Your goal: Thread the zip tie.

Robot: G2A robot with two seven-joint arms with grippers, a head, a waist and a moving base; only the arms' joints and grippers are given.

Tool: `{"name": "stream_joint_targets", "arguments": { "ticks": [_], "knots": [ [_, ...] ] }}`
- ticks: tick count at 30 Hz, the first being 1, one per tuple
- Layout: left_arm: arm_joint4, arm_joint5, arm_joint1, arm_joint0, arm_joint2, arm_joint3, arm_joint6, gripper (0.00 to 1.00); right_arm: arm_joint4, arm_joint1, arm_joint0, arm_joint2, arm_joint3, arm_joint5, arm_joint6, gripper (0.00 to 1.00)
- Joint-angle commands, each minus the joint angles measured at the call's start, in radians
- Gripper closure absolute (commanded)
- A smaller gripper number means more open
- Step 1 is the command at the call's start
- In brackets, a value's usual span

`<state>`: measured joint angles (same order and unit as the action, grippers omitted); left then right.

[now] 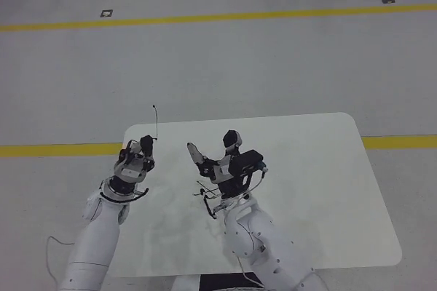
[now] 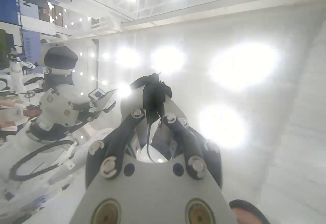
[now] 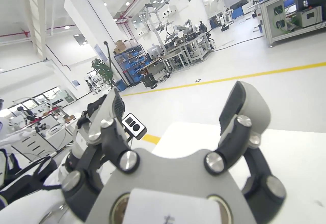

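Gripping the zip tie [image 1: 155, 122] near one end, the left gripper [image 1: 142, 148] is hanging above the bench [image 1: 313, 189], just inside the bench's left edge and close to its far-left corner. Its jaws are pressing fully together on the black strap. In the left wrist view the strap [image 2: 152, 97] is showing bunched between the two pads, with a short dark tail trailing back from them toward the gripper body. The longer free length is rising clear of the jaws and is not touching the bench surface. In the top view it is running toward the bench's far edge, and its small head end is showing just past that edge. In the right wrist view the same strap [image 3: 109, 62] is standing nearly upright, tilted slightly.

The right gripper [image 1: 213, 145] is hanging over the bench as well, nearer the bench's middle than the left gripper and at about the same distance from the far edge. Its jaws are standing wide apart and are holding nothing; the right wrist view is showing bare bench and floor between the two fingers [image 3: 233, 105]. The two grippers are near each other but apart, and the right gripper is not touching the strap.

Around the bench the pale floor [image 1: 277, 65] is carrying a yellow line [image 1: 51, 150] running out from behind both sides of the bench. A second yellow line [image 1: 204, 17] is lying well beyond the far edge.
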<state>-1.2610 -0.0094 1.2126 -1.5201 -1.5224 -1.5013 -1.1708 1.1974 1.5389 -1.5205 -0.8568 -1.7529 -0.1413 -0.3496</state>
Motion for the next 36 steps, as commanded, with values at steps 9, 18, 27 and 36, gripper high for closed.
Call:
{"name": "stream_joint_targets", "arguments": {
  "ticks": [9,18,27,36],
  "knots": [
    [-0.031,0.016,0.003,-0.001,0.008,-0.005,0.032,1.00,0.012,-0.001,0.001,-0.002,0.001,0.004,-0.006,0.00],
    [-0.148,0.084,0.010,-0.015,0.027,-0.032,0.116,1.00,0.201,0.000,0.033,0.048,0.102,0.028,-0.166,0.00],
    [-0.141,0.114,0.012,-0.025,0.055,-0.050,0.137,1.00,0.278,0.029,0.118,0.100,0.209,-0.092,-0.192,0.00],
    [-0.128,0.124,0.011,-0.025,0.063,-0.056,0.133,1.00,0.282,0.053,0.164,0.120,0.268,-0.193,-0.207,0.00]
  ]
}}
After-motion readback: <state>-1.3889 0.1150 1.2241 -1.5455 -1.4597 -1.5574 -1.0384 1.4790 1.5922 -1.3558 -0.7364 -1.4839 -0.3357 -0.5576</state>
